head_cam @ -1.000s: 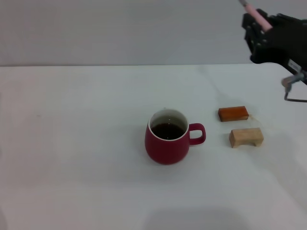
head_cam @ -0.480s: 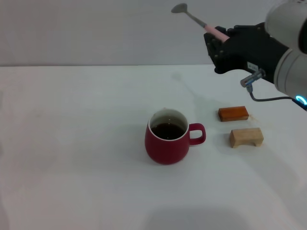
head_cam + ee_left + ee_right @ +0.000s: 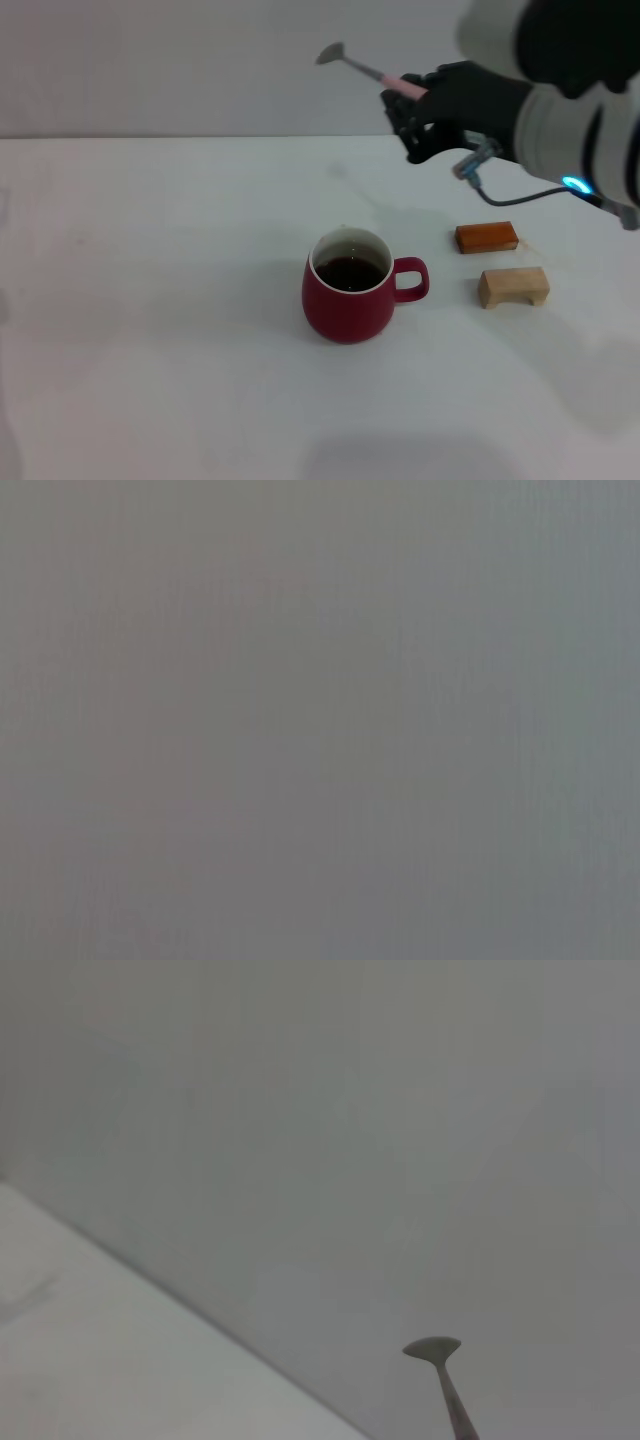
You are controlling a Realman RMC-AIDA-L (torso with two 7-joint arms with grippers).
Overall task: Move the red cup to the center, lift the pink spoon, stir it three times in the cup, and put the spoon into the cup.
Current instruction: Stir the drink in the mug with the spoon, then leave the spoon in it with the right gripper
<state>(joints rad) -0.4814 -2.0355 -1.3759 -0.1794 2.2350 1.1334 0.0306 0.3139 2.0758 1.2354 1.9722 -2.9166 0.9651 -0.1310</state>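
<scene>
Right end effector (image 3: 412,100) grips pink spoon (image 3: 372,70), bowl pointing up-left.

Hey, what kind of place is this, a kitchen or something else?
Probably a lab test bench, not a kitchen: a bare white table against a plain grey wall, holding only the red cup and two small blocks.

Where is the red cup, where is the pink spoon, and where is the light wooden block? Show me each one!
red cup (image 3: 345,305), head view, on its round red belly.
pink spoon (image 3: 363,67), head view, on the grey metal neck, held up by the right gripper (image 3: 412,100).
light wooden block (image 3: 513,285), head view, on its front face.
</scene>
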